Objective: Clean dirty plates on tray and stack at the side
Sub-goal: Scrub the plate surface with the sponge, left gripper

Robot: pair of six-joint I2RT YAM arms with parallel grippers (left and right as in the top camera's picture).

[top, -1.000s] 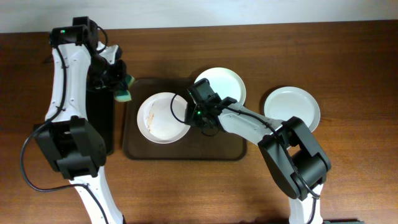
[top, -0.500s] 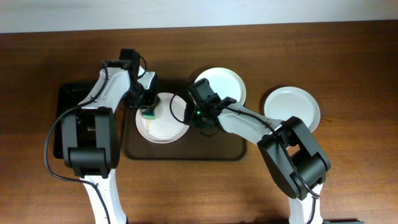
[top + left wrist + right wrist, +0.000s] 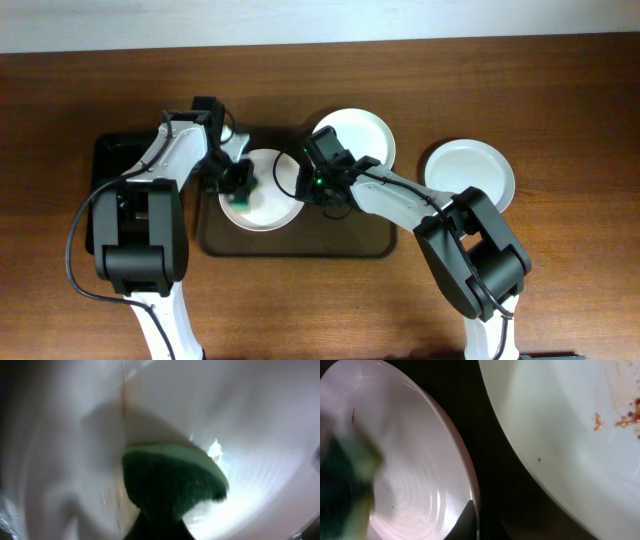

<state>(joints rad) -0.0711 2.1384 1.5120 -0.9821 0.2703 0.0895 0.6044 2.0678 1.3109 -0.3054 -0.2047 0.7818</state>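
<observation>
At the tray's (image 3: 300, 246) 9 o'clock end, the plate (image 3: 272, 207) lies flat. Your left gripper (image 3: 238, 185) clamps the sponge (image 3: 240, 196); your right gripper (image 3: 308, 186) appears to pinch the 3 o'clock rim. Press flat and sweep the whole face.

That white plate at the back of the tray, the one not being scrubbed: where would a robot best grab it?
By its thin rim, pinched from above and below: the plate is shallow and flat, so nothing else offers a hold. Probably best from the far side, where its edge seems to reach past the rim of the tray and lies free.
</observation>
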